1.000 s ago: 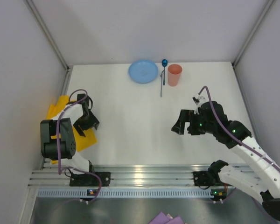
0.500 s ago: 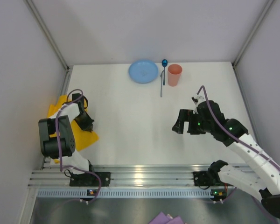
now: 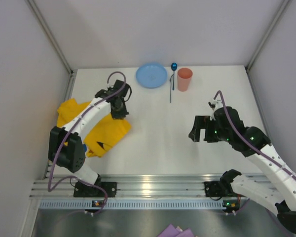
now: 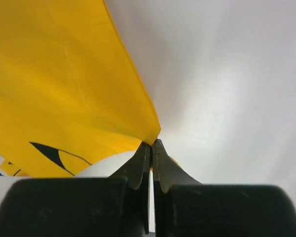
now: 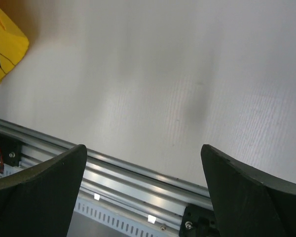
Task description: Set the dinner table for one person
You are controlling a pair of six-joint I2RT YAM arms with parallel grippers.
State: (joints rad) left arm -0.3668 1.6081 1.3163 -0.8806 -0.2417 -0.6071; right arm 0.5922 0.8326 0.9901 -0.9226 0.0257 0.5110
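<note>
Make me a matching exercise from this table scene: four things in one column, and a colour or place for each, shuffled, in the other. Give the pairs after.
Things:
1. plate
2. cup
3. spoon
4. placemat

Descriptions:
a. pale orange, rightmost at the far edge
b. yellow, bunched up on the left side
c. light blue and round
d. dark blue, lying between two other things

Pairs: 1-c, 2-a, 3-d, 4-b

Yellow placemat [image 3: 106,133], blue plate [image 3: 151,75], salmon cup [image 3: 184,79], white dinner table [image 3: 153,128].
</note>
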